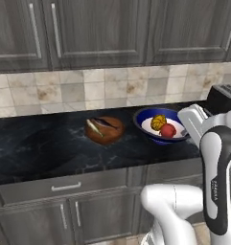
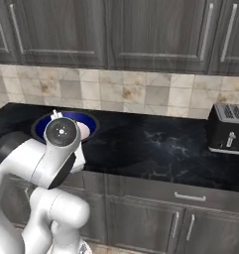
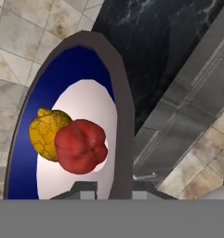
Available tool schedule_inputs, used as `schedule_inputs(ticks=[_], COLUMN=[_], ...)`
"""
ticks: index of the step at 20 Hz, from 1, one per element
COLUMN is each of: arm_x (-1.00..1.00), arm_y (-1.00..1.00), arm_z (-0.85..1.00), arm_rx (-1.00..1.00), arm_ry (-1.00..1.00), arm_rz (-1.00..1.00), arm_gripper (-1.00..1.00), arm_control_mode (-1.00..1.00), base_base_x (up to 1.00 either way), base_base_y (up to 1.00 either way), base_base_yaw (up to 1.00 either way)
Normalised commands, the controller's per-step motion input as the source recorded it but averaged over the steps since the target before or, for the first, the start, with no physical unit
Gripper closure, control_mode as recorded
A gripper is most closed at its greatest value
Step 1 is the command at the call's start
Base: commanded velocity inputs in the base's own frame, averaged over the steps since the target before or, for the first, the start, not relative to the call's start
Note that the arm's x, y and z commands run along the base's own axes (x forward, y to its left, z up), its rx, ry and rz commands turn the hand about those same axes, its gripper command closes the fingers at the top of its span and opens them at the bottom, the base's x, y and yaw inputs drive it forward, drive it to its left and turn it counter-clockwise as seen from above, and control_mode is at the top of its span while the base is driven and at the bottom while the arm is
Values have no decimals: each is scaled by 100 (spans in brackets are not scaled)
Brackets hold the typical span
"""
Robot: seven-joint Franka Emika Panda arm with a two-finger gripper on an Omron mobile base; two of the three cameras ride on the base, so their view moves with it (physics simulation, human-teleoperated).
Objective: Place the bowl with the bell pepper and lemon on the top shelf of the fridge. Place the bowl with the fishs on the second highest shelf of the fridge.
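Your fingers (image 3: 114, 193) were closed on the near rim of the blue bowl (image 1: 150, 118) holding the lemon (image 1: 158, 121) and bell pepper (image 1: 168, 130), above the dark table (image 1: 40, 153). It looked rigid and glossy; loose fruit could roll, so you needed it level. The wooden bowl (image 1: 105, 131) sat beside it, below cabinets (image 1: 98, 28).

The bowl (image 1: 150, 125) at centre right is deep blue with a white middle, holding a glossy red pepper (image 1: 168, 130) and a mottled yellow-orange lemon (image 1: 158, 121). The wooden bowl (image 1: 105, 130) at centre is reddish-brown. The counter (image 1: 40, 148) is black, veined white. The toaster (image 2: 226, 128) at right is black.
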Motion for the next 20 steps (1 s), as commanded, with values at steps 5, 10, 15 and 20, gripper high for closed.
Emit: schedule_inputs(ticks=[5,10,15,20], arm_x=[0,0,0,0], arm_y=[0,0,0,0], arm_z=[0,0,0,0], arm_rx=[0,0,0,0], arm_ry=[0,0,0,0], arm_rz=[0,0,0,0], arm_gripper=[100,100,100,100], arm_control_mode=[100,100,100,100], base_base_x=[-44,-31,-50,-41], base_base_y=[-3,-15,-15,-23], base_base_yaw=[-7,-57,-71,-72])
